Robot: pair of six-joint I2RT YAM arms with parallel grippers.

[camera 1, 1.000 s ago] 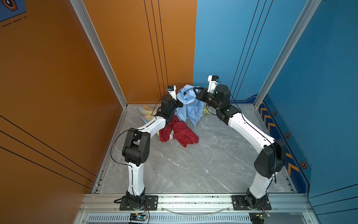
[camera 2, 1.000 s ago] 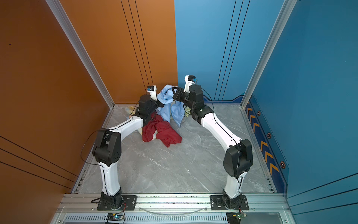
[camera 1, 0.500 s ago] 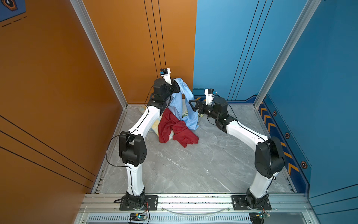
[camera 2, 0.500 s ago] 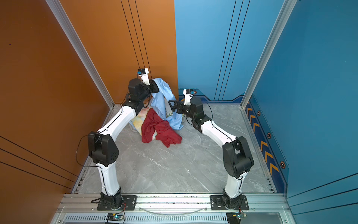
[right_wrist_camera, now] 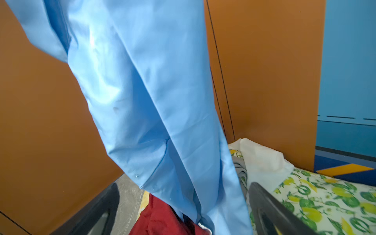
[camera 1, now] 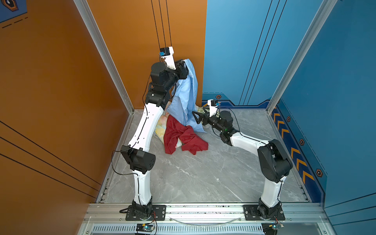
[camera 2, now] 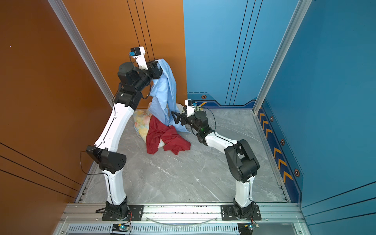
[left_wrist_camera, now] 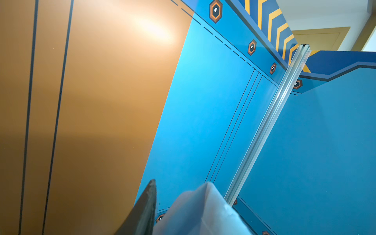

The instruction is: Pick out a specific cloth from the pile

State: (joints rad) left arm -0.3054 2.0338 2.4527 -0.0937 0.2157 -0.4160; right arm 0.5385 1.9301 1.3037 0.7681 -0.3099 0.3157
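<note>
The cloth (camera 1: 186, 95) is a large light sky-blue garment that hangs from my left gripper (camera 1: 184, 65), raised high by the back wall and shut on its top edge. In the left wrist view the fabric (left_wrist_camera: 203, 213) covers one finger and the other dark finger (left_wrist_camera: 146, 209) shows beside it. The cloth's lower end still rests on the pile (camera 1: 179, 134) of dark red, pastel floral and other garments. My right gripper (camera 1: 196, 119) is low beside the hanging cloth (camera 2: 164, 91). It is open, with the blue fabric (right_wrist_camera: 152, 101) hanging between its spread fingers (right_wrist_camera: 264, 201).
The dark red cloth (camera 2: 164, 138) sprawls at the front of the pile, over a pastel floral piece (camera 2: 141, 122). A lemon-print cloth (right_wrist_camera: 325, 203) and a white one (right_wrist_camera: 262, 158) lie behind. Orange wall (camera 1: 142, 50) and blue wall (camera 1: 244, 61) meet just behind.
My right gripper has opened, let go of the blue cloth and dropped low toward the pile. My left arm has lifted the cloth much higher toward the back wall.
</note>
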